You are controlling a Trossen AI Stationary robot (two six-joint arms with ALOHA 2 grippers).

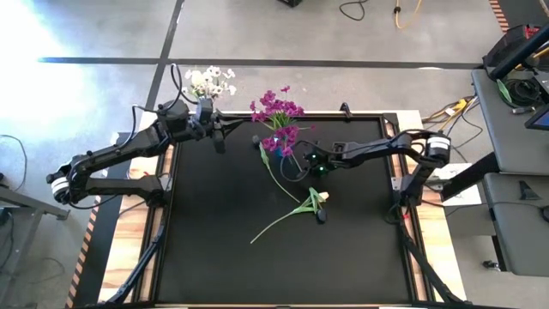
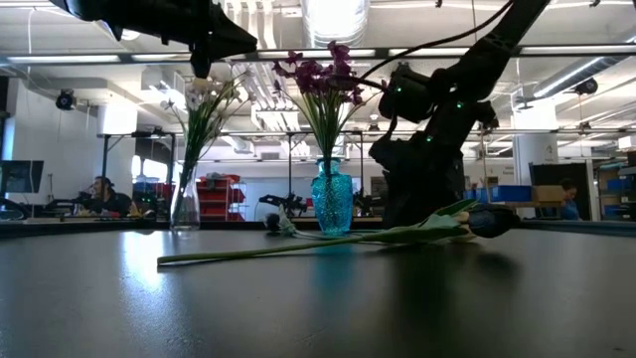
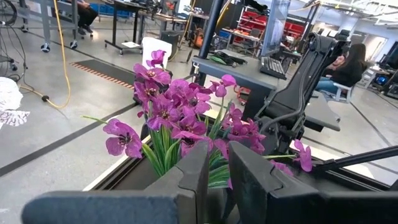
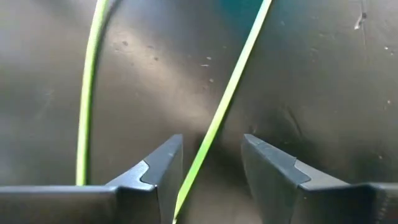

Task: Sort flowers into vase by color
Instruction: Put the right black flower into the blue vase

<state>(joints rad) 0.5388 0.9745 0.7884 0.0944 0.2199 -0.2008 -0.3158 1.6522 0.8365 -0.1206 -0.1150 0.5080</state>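
A teal vase (image 2: 333,199) holds the magenta sprays (image 1: 276,110) (image 3: 174,106). A clear vase (image 2: 185,204) holds the white blossoms (image 1: 210,81). A cream tulip (image 1: 317,199) and dark buds (image 1: 321,216) (image 1: 256,141) lie on the black table on their long green stems. My right gripper (image 1: 300,163) is low over the table beside the teal vase, open. Its fingers stand on either side of one lying stem (image 4: 233,81), and a second stem (image 4: 90,93) runs beside it. My left gripper (image 1: 220,142) (image 3: 217,155) hovers near the clear vase, with a narrow gap between its fingers.
The clear vase stands at the table's far edge (image 1: 343,115), the teal vase further in and to its right. The loose stems cross the middle of the table (image 1: 283,225). Bare black surface lies toward the near edge (image 1: 283,283) and on the left (image 1: 206,223). People sit at desks in the room behind.
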